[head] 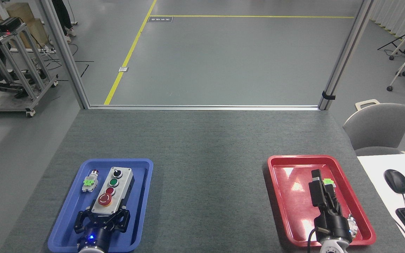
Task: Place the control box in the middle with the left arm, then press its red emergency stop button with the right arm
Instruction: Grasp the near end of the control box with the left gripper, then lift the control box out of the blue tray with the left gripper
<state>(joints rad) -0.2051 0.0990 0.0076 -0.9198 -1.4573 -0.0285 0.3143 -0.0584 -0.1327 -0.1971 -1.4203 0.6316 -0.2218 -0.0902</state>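
2 arms, left end effector (102,213) clamping control box (114,190) in blue tray (65,232), right end effector (323,189) state unclear

A single head view looks forward and down from above the near edge of the table (202,147), high enough to take in the dark-grey top out to its far edge. It faces across the far edge toward an aluminium frame (343,56) and an open grey floor (223,59) with yellow lines beyond, so the near corners of the table are cut off by the bottom of the view. The blue tray (69,225) by the near left corner and the red tray (287,196) by the near right corner lie closest to the camera.
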